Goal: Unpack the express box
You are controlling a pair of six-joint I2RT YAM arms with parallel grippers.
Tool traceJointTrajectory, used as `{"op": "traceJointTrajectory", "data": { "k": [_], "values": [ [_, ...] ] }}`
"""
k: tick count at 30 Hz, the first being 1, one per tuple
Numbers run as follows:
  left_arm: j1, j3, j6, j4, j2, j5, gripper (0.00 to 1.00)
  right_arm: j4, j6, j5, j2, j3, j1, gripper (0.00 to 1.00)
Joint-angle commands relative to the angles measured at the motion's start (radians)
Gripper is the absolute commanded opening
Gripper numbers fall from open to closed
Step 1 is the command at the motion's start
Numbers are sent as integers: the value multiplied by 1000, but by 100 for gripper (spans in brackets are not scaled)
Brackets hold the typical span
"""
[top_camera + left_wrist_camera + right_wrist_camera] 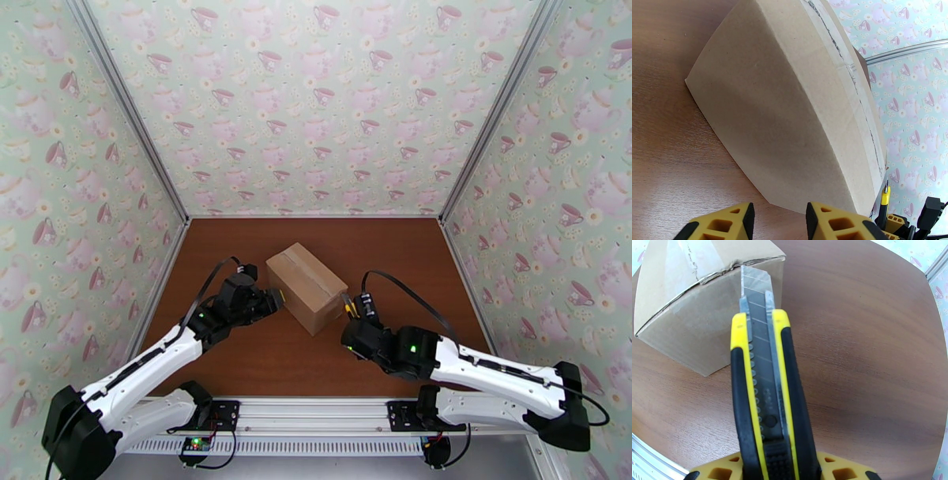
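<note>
The express box (306,286), a plain brown carton with its flaps down, sits mid-table at an angle. Clear tape along its top seam (853,79) shows a ragged dark line. My left gripper (274,301) is at the box's left side, low by the table; its yellow fingers (744,219) stand apart with nothing between them, just short of the box wall (782,118). My right gripper (348,309) is shut on a yellow-and-black utility knife (766,398). The extended blade (755,281) reaches the taped upper corner of the box (691,319). The knife tip (885,197) is at the box's near right end.
The brown wooden tabletop (395,253) is enclosed by teacup-patterned walls (316,118) at the back and both sides. An aluminium rail (316,410) runs along the near edge, carrying the arm bases. Bare wood lies behind and to the right of the box.
</note>
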Motion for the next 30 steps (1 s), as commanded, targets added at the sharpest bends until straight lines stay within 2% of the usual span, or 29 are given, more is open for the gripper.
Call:
{"op": "traceJointTrajectory", "data": {
  "k": [1,30],
  "values": [
    [-6,7,-9,12,7,-12,42,2,-3,31,5,34,7,0],
    [-8,4,-11,16,13,-6,42,19,-18,24,39,42,7,0]
  ]
}}
